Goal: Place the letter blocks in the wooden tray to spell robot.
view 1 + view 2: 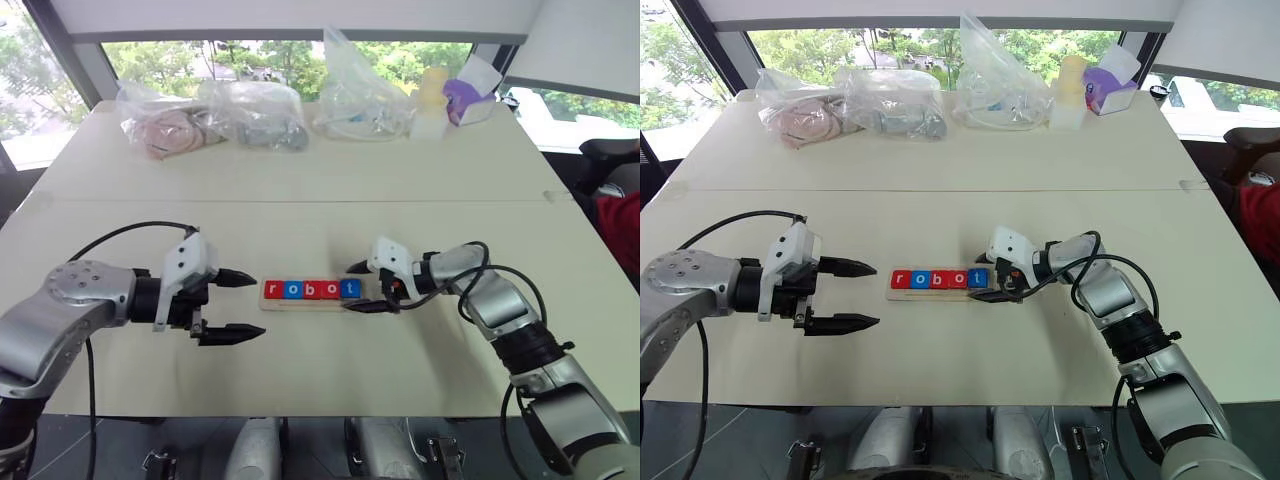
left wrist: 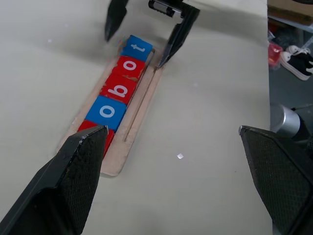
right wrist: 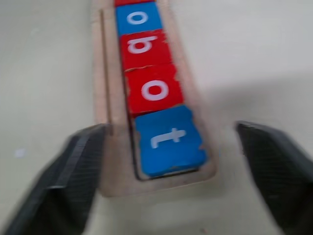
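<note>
The wooden tray lies at the middle of the table with five letter blocks in a row inside it: red r, blue o, red b, red o, blue t. My right gripper is open at the tray's right end, one finger on each side of the t block, holding nothing. To the left of the tray, my left gripper stands open and empty, pointing along the row. In the left wrist view a finger hides most of the r.
Several clear plastic bags with items inside line the table's far edge. Beside them stand a pale yellow container and a purple and white pack. Bare tabletop surrounds the tray.
</note>
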